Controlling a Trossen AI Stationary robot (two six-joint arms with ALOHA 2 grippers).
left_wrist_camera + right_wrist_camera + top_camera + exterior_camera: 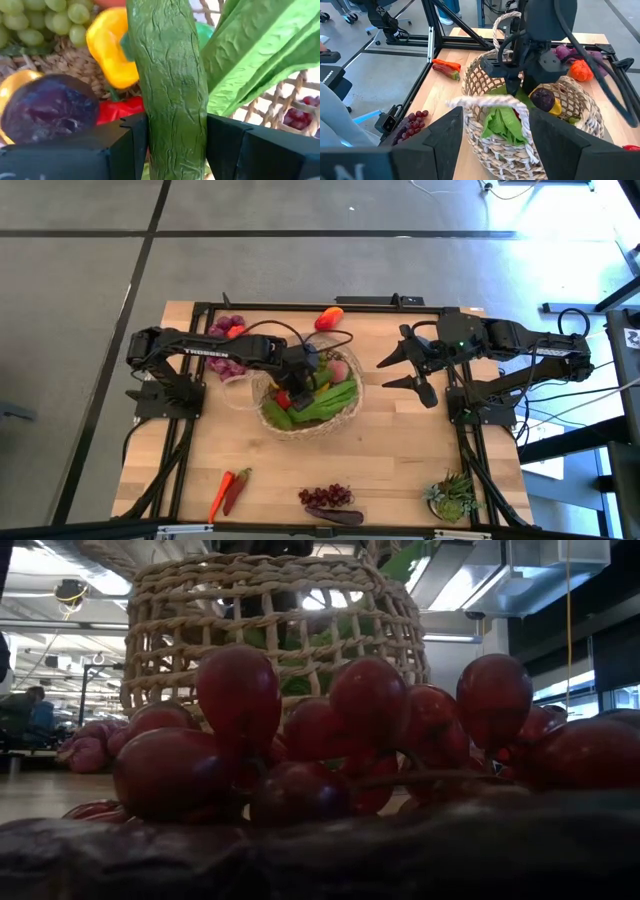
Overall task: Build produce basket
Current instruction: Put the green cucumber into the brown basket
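The tan wicker basket (pixel 350 412) stands mid-table, holding a yellow pepper (pixel 107 47), green grapes (pixel 40 20), a red pepper (pixel 120 109), a dark purple fruit (pixel 50 107) and green leafy stalks (pixel 260 55). My left gripper (pixel 300 375) reaches down into it, shut on a green cucumber (pixel 170 75). It also shows in the right wrist view (pixel 512 82). My right gripper (pixel 405 370) is open and empty to the right of the basket. The basket's loop handle (pixel 487 102) shows ahead of its fingers. My left gripper pinches the cucumber's shaft (pixel 175 125) between its two fingers (pixel 125 145). The fingers lie across the cucumber and come from above, pointing down into the basket. The cucumber's far end reaches in among the other produce; whether it rests there I cannot tell.
Purple grapes (pixel 228 328) and a red-orange pepper (pixel 328 318) lie near the far edge. Red-orange chillies (pixel 230 488) lie near left. Red grapes (pixel 325 496) and a dark piece (pixel 335 515) lie at the near edge. A spiky potted plant (pixel 452 498) stands near right.
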